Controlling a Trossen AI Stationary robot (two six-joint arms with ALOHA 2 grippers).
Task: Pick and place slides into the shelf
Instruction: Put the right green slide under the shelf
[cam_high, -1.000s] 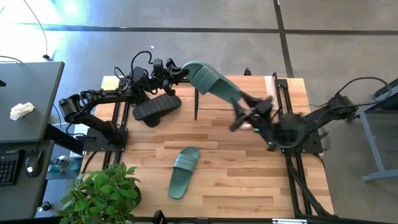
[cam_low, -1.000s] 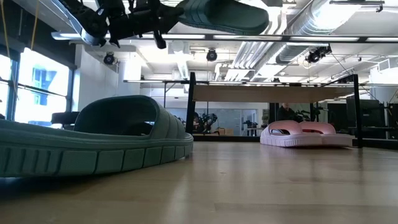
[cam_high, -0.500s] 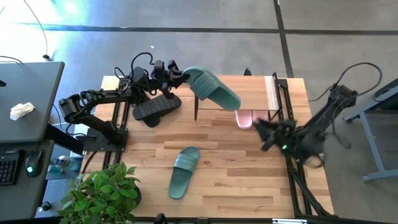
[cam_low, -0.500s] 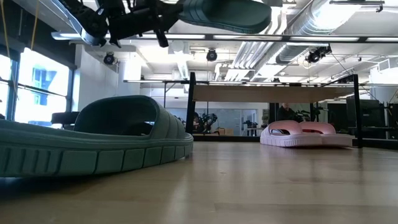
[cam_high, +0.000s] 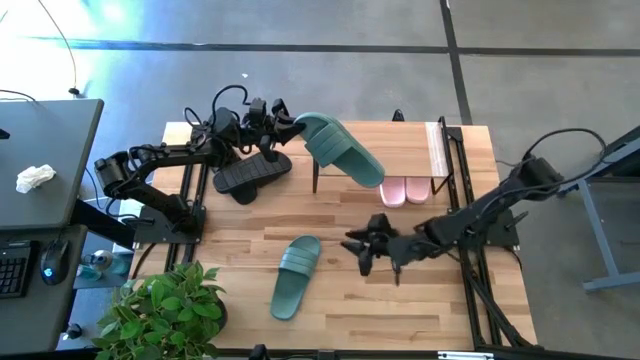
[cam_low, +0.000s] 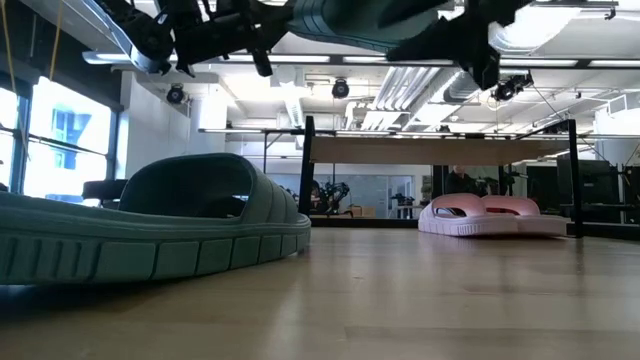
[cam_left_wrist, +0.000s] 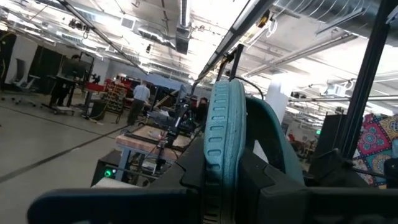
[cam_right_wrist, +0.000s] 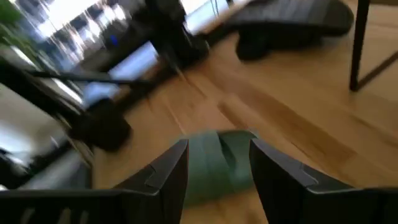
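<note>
A dark green slide (cam_high: 340, 152) hung tilted over the shelf (cam_high: 405, 140), its toe pinched in the left gripper (cam_high: 281, 124), while I judged the drop: I needed to level the sole and ease it onto the plank before letting go. The sandal looked soft rubber, its sole edge ribbed. Its mate (cam_high: 293, 274) lay flat on the table nearer me, and my right gripper (cam_high: 366, 247), fingers spread and holding nothing, hovered near it. A pale pink pair (cam_high: 404, 190) sat under the shelf; black slides (cam_high: 250, 172) waited beside the left arm.
</note>
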